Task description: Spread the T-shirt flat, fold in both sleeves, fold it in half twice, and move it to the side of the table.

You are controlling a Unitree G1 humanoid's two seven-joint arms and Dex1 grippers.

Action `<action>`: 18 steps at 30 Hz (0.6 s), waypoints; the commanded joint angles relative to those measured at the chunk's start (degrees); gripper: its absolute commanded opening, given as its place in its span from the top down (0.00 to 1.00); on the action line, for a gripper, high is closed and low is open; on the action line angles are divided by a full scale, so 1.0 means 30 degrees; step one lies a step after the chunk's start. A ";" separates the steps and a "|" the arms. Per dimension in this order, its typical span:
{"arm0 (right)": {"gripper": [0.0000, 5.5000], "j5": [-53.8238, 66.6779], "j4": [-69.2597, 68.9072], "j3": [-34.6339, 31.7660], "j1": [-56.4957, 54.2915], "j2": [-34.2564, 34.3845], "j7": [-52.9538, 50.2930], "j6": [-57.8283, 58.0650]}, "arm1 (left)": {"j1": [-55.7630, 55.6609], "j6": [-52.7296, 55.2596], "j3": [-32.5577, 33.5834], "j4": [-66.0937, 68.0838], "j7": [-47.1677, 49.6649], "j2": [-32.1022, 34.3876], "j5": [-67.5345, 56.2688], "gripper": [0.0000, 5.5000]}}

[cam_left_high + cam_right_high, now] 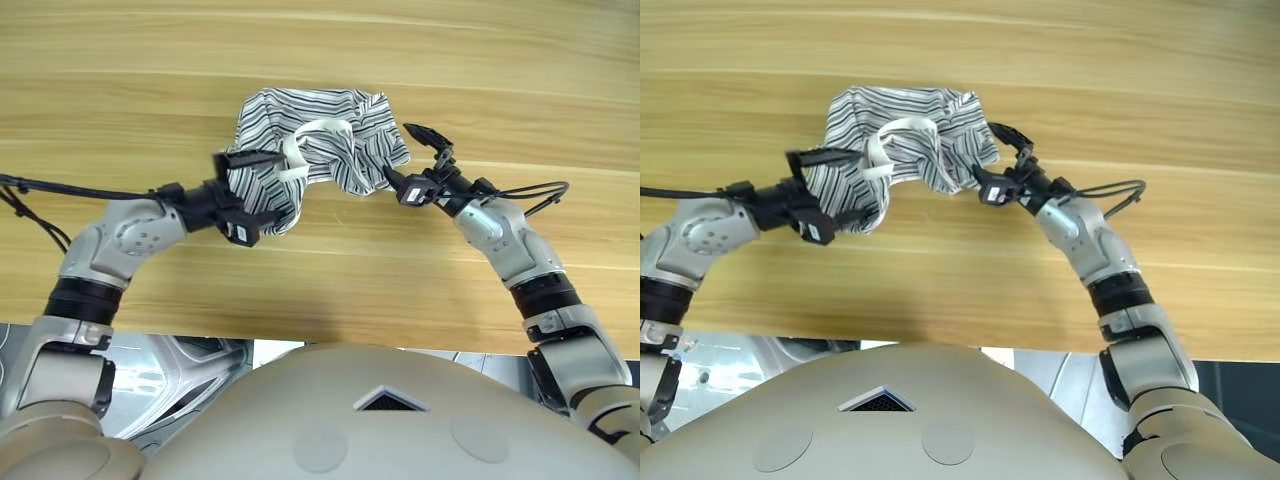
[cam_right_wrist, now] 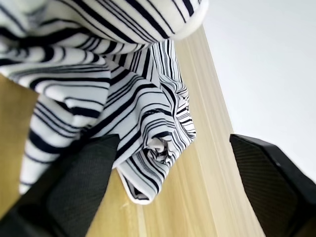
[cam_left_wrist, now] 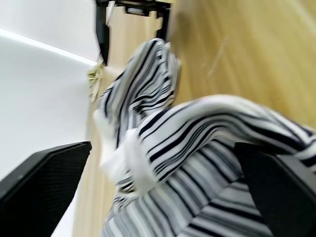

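Note:
A black-and-white striped T-shirt [image 1: 340, 120] lies crumpled in a heap on the wooden table [image 1: 330, 280], its white neckband [image 1: 296, 152] bunched near the middle. My left gripper [image 1: 254, 188] is open at the heap's left side, fingers spread above and below a fold of the cloth. In the left wrist view the striped cloth [image 3: 197, 148] lies between the two fingers. My right gripper [image 1: 400, 153] is open at the heap's right edge. In the right wrist view a bunched corner of the T-shirt [image 2: 148, 128] sits between its spread fingers [image 2: 74, 187].
Bare wood stretches around the heap, wide to the left, right and far side. The table's near edge [image 1: 200, 335] runs just below the arms.

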 commanded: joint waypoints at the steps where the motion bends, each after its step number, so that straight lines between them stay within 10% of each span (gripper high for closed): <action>1: 0.25 -0.0115 -0.0312 0.0103 0.0180 -0.0352 0.0344 0.0214 | -0.0388 0.0156 -0.1080 0.0258 -0.0554 -0.0107 0.0992 0.02; 18: 0.25 0.0199 -0.0668 -0.1093 0.0632 -0.3677 0.1601 0.0035 | -0.0258 0.1407 0.0282 -0.1306 -0.1085 0.3712 0.1303 0.02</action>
